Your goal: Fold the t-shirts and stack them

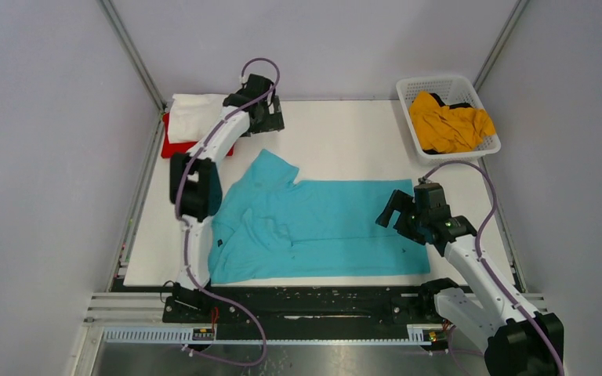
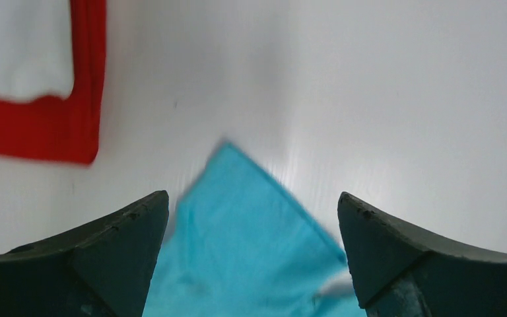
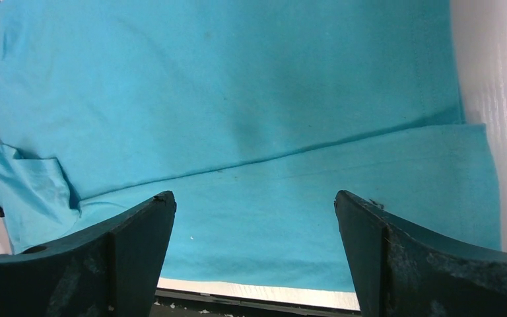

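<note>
T-shirt (image 1: 313, 227), turquoise, lies flat; left pincer (image 1: 270, 123) and right pincer (image 1: 390, 211) gape wide, empty.

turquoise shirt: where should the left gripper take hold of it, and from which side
Probably the pointed sleeve corner of the turquoise shirt, coming straight down from above. It lies flat on the table and juts out past the shirt's body toward the far side, and it sits between the tips of the open left gripper.
</note>
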